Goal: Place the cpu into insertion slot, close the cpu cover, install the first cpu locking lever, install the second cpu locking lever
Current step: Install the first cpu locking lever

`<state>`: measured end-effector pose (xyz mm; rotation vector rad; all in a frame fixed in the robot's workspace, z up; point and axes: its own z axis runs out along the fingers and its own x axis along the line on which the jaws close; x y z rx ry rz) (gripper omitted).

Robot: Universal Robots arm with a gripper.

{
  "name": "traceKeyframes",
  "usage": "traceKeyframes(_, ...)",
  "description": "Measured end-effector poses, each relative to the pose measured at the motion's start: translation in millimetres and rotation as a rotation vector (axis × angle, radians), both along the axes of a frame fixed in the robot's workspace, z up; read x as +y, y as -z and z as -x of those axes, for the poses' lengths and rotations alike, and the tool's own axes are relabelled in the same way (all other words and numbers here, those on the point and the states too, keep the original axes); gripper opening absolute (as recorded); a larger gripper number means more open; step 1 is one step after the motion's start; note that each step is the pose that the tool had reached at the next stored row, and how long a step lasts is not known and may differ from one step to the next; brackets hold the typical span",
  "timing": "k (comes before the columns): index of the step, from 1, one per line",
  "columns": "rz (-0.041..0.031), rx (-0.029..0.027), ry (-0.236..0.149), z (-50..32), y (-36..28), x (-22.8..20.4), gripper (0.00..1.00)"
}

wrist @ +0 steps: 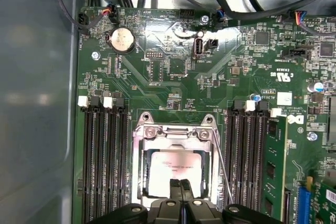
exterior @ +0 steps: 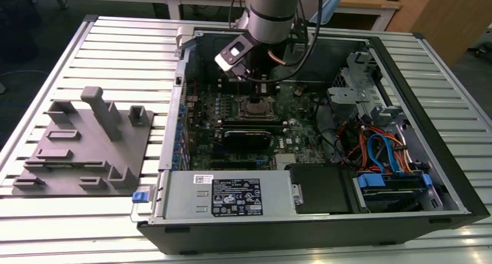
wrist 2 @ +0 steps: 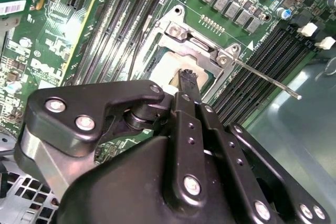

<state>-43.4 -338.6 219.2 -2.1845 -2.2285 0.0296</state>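
**One cpu seated, one gripper closed above it**

One arm [exterior: 269, 13] reaches down into one open computer case [exterior: 453, 177] that lies on a slatted table [exterior: 115, 56]. In the exterior view, one grey fixture block [exterior: 84, 143] sits on the table at nine o'clock from the case.

The case holds one green motherboard [wrist: 173, 72]. In the exterior view, one labelled power supply [exterior: 230, 198] lies at six o'clock from the board. A bundle of blue and orange cables [exterior: 381, 151] lies at about four o'clock.

On the board sits one insertion slot [wrist: 136, 161], and it holds the one cpu [wrist: 176, 163], which lies flat with its pale metal top facing up. One cpu cover [wrist: 178, 136] lies down around the chip, whose top shows through the square cut-out. One thin locking lever [wrist: 223, 169] runs along the side of the slot. In the second wrist view its free end stands clear of the slot. Two banks of long black memory slots flank the slot, one on each side. One coin cell [wrist: 122, 39] sits further up the board.

The one gripper [wrist: 181, 184] has its two fingers pressed together with nothing between them. The tips are over the edge of the cpu. I cannot tell whether they touch it.
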Motion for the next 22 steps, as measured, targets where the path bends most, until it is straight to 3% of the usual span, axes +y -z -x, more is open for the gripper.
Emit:
traceKeyframes(8,0.0134,-0.0001,0.000,-0.1,-2.7,0.1,0.10)
traceKeyframes(22,0.0273,0.0000,0.000,0.0,-10.0,0.0,0.10)
